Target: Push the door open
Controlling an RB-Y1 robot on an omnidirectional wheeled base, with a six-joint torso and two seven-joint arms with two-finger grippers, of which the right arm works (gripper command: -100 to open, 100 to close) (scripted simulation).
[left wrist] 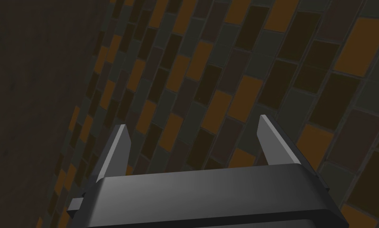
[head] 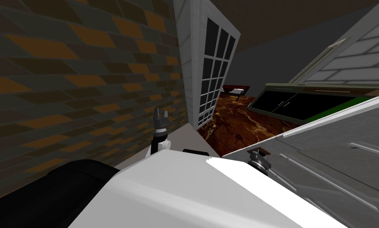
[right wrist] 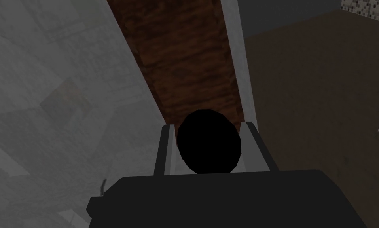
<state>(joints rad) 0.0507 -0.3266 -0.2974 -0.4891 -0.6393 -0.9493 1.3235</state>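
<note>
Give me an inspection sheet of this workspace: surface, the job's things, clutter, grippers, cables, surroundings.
Surface: brown marbled floor ahead.
Job's things: grey panelled door on my right, with a black round knob. A brown wooden strip of the door runs beside its white edge.
Clutter: nothing seen.
Grippers: right gripper has its fingers pressed on the knob's sides. Left gripper is open and empty, pointing at the tiled wall.
Cables: nothing seen.
Surroundings: the wall of dark and orange tiles is on my left. Ahead are a white-barred glazed panel and a dark low cabinet.
</note>
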